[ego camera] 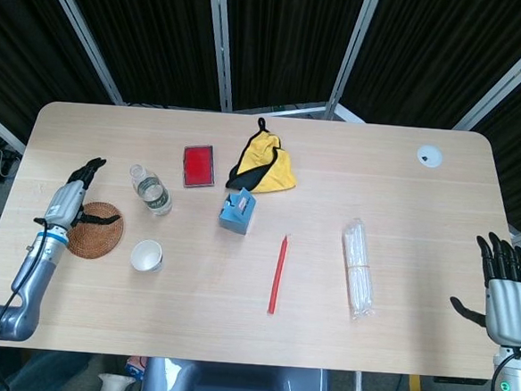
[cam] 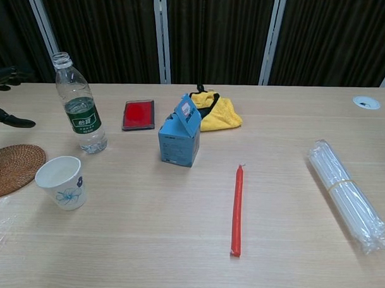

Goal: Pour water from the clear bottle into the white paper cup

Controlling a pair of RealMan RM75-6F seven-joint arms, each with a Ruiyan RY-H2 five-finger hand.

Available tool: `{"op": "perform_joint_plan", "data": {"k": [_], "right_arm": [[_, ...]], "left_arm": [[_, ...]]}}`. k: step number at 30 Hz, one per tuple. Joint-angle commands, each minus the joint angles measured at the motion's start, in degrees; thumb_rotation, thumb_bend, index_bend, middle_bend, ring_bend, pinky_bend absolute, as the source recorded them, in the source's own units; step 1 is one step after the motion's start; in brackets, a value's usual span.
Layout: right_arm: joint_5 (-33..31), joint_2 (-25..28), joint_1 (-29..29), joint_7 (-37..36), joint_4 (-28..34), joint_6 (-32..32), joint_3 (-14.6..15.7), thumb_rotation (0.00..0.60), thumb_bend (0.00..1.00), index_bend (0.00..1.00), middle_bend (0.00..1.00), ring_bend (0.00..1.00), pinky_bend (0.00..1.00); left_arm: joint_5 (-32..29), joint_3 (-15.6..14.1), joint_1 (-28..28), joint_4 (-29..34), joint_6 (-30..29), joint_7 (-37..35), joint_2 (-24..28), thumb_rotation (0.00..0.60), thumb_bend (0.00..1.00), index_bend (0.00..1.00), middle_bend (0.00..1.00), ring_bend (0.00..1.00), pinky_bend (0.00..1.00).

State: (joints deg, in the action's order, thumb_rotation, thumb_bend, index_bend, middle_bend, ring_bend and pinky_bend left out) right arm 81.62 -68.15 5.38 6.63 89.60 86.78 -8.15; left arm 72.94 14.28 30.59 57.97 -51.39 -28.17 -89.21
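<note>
While the left hand [ego camera: 71, 199] hangs over the far edge of the woven coaster [ego camera: 93, 230] at the table's [ego camera: 403, 197] left side, its fingers are spread apart and it holds nothing; the thumb reaches right across the coaster toward the bottle [ego camera: 151, 190], without touching it. The chest view catches only the dark fingertips at its left edge. The bottle stands upright and uncapped just right of the hand, clear with a green label. The cup [ego camera: 146, 255] stands upright just near of the bottle, a little right of the coaster, white with a small blue print on its side; it looks empty as far as the chest view shows.

The right hand [ego camera: 506, 298] is well apart from all this, off the table's near right corner, fingers straight and apart, holding nothing.

Across the middle of the table lie a red pad [ego camera: 198, 165] just right of and beyond the bottle, a yellow cloth [ego camera: 267, 165] with a black edge, a small blue box [ego camera: 238, 211] with its flap up, and a red stick [ego camera: 277, 274] lying lengthwise. Further right sits a clear wrapped bundle [ego camera: 358, 267], and a white disc [ego camera: 429, 155] is set in the far right corner
</note>
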Motion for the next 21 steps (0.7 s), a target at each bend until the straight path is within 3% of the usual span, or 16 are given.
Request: {"op": "perform_joint_plan", "data": {"k": [1, 10, 21], "right_arm": [[-0.44, 0.06, -0.07, 0.27, 0.07, 0.12, -0.26, 0.6, 0.0, 0.0, 0.0, 0.0, 0.0], [-2.24, 0.17, 0.04, 0.17, -0.98, -0.92, -0.69, 0.6, 0.0, 0.0, 0.0, 0.0, 0.0], [-2.31, 0.03, -0.15, 1.17, -1.31, -0.1, -0.83, 0.6, 0.0, 0.0, 0.0, 0.0, 0.0]], "left_arm": [[-0.47, 0.95, 3.33, -4.86, 3.76, -4.38, -3.55, 0.6, 0.0, 0.0, 0.0, 0.0, 0.0], [-1.82, 3.05, 8.83, -13.49, 10.11, -11.39, -9.26, 0.6, 0.0, 0.0, 0.0, 0.0, 0.0], [0.92, 2.06, 12.8, -20.41, 12.78, -19.31, -14.16, 0.6, 0.0, 0.03, 0.03, 0.0, 0.04]]}}
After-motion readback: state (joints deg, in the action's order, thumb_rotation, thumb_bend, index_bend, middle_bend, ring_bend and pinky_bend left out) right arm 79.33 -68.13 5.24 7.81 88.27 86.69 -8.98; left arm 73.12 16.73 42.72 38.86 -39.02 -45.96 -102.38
